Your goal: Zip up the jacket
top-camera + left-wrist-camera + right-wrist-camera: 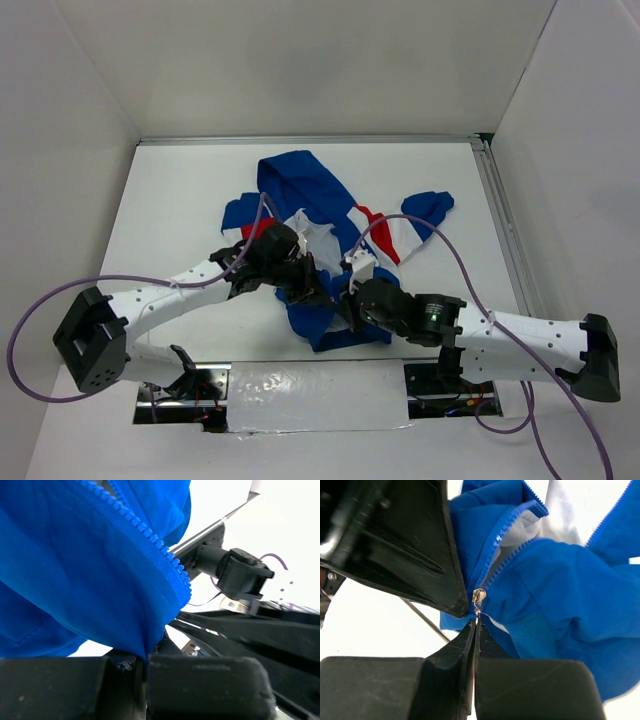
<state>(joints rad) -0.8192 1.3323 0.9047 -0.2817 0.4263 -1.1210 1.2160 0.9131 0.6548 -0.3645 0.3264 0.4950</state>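
The royal-blue jacket (300, 185) with red and white panels lies crumpled mid-table, its hood toward the far side. My left gripper (300, 272) is shut on the blue hem fabric (100, 580) beside the zipper teeth (167, 555), with the cloth pinched between its pads (145, 662). My right gripper (347, 305) is shut on the small metal pull tab just below the silver zipper slider (478, 596). Its fingertips (470, 630) meet at the bottom of the open zipper. The two rows of blue teeth (502, 545) part above the slider, showing white lining (560, 515). The two grippers nearly touch.
A strip of silver tape (320, 395) covers the near edge between the arm bases. A metal rail (505, 220) runs along the right side. White walls enclose the table. Purple cables (450, 250) loop over the arms. The left finger (410, 545) fills the right wrist view's upper left.
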